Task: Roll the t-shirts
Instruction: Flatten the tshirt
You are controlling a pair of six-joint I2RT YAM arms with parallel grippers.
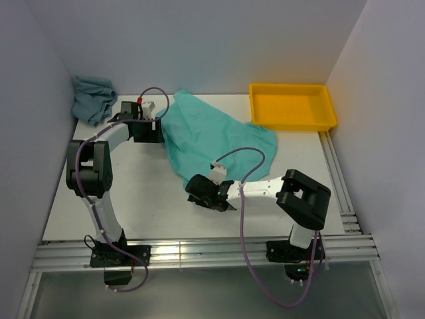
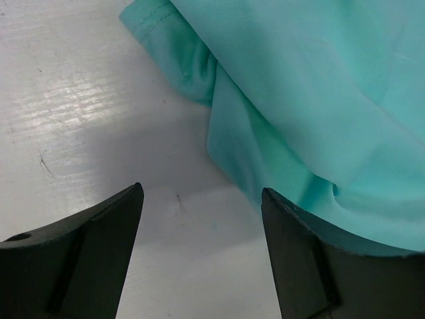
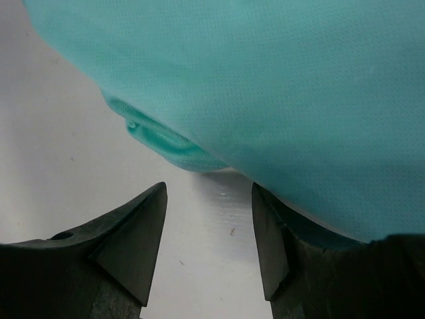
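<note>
A mint-green t-shirt [image 1: 212, 136] lies spread and rumpled on the white table's middle. A blue-grey teal t-shirt [image 1: 93, 98] lies bunched in the far left corner. My left gripper [image 1: 158, 129] is open at the green shirt's left edge; in the left wrist view [image 2: 202, 193] bare table shows between its jaws and the shirt [image 2: 319, 106] lies over its right finger. My right gripper [image 1: 226, 197] is open at the shirt's near corner; in the right wrist view [image 3: 209, 189] the cloth [image 3: 279, 86] drapes over its right finger, with bare table between the jaws.
A yellow tray [image 1: 292, 106] stands at the far right. Grey walls close in the table on the left, back and right. A metal rail [image 1: 199, 252] runs along the near edge, and another along the right side [image 1: 339, 179].
</note>
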